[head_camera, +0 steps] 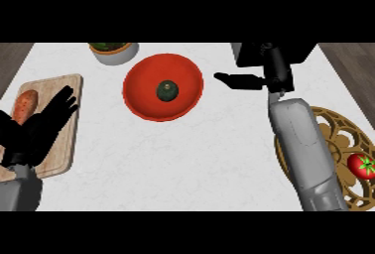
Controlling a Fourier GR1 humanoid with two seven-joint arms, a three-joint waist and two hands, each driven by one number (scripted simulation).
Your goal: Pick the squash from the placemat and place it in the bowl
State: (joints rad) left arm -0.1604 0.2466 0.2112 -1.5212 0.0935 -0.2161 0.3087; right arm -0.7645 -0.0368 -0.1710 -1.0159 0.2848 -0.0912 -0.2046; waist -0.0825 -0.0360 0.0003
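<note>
red bowl (139, 84): 1 | dark green squash (167, 90): 1 | woven gold placemat (331, 130): 1 | tomato (362, 165): 1 | wooden cutting board (57, 87): 1 | orange vegetable (26, 104): 1 | grey pot with greenery (113, 52): 1 | black hands: 2, left (40, 126), right (253, 79)

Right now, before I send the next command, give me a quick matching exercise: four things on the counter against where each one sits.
Things:
1. squash
2. tomato
3. sweet potato
4. right hand

Places:
A. on the wooden cutting board at the left
B. just right of the red bowl, holding nothing
C. inside the red bowl
D. on the round gold placemat at the right

Pairs: 1-C, 2-D, 3-A, 4-B
</note>
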